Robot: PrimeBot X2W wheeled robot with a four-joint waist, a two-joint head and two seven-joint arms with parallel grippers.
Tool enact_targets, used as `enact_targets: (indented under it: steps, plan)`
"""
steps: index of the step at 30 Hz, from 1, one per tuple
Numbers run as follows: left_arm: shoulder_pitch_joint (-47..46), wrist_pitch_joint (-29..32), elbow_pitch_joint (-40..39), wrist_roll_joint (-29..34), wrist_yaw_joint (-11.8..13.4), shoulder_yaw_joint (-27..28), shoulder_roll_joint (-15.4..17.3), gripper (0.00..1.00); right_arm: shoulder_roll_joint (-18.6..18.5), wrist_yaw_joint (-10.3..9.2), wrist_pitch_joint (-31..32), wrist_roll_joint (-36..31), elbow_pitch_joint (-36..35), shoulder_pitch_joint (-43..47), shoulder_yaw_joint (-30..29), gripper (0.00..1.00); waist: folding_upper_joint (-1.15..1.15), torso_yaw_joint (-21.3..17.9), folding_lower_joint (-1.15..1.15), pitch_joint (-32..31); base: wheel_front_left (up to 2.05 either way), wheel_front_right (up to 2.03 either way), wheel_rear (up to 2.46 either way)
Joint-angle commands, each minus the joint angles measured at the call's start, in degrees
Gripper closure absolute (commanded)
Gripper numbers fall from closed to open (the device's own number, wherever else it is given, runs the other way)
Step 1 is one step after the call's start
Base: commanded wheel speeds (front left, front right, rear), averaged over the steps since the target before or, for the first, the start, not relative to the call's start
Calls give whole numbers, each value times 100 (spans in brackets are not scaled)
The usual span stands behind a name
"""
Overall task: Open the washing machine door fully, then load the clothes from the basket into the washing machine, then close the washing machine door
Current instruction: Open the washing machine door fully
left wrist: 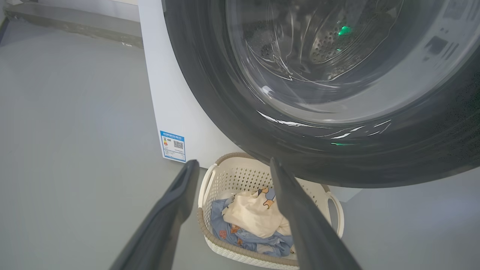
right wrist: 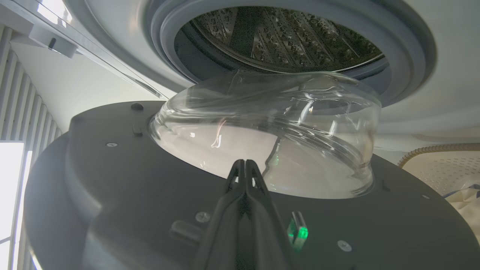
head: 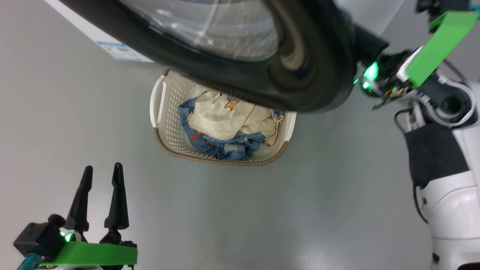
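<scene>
The washing machine door [head: 311, 75] stands swung partly out, and its black rim overhangs the basket [head: 165, 123]. Cream-yellow and blue clothes [head: 225, 116] lie heaped in that basket. My left gripper [head: 103, 167] hangs open and empty at the lower left, well short of the basket. In the left wrist view its fingers [left wrist: 180, 202] frame the basket [left wrist: 240, 176] and clothes [left wrist: 255, 213]. My right gripper [right wrist: 245, 165] is shut with nothing in it. Its tips lie by the door's dark inner face [right wrist: 112, 180], at the foot of the glass bowl [right wrist: 270, 131]. The drum [right wrist: 281, 37] gapes beyond.
The washing machine's white front [left wrist: 168, 93] carries a small blue label [left wrist: 173, 146] near its base. Grey floor [head: 262, 210] spreads around the basket. My right forearm [head: 446, 108] and pale body [head: 450, 210] occupy the right side of the head view.
</scene>
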Motion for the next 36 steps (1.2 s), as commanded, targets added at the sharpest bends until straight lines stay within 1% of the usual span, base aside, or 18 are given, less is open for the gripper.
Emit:
enact_targets:
  steps: [1, 10, 19, 28, 36]
  plan:
    - [-55, -36, -72, -31, -8, 195, 97, 0, 213, 9, 92, 4, -230, 174, 217, 100, 0, -104, 0, -176, 0, 0, 0]
    - [-6, -36, 89, -83, -9, 121, 97, 0, 425, 9, 337, 49, -514, 775, 807, 100, 0, -212, 0, -642, 0, 0, 0]
    - [86, -36, 208, -155, -9, 61, 97, 0, 554, 9, 426, 116, -666, 1217, 1389, 100, 0, -160, 0, -1042, 0, 0, 0]
    - [201, -36, 328, -213, -9, 45, 97, 0, 606, 9, 265, 298, -680, 1556, 1964, 100, 0, -24, 0, -1415, 0, 0, 0]
    - [285, -36, 375, -257, -9, 6, 97, 0, 609, 9, -208, 543, -654, 1649, 2631, 100, 0, 84, 0, -1608, 0, 0, 0]
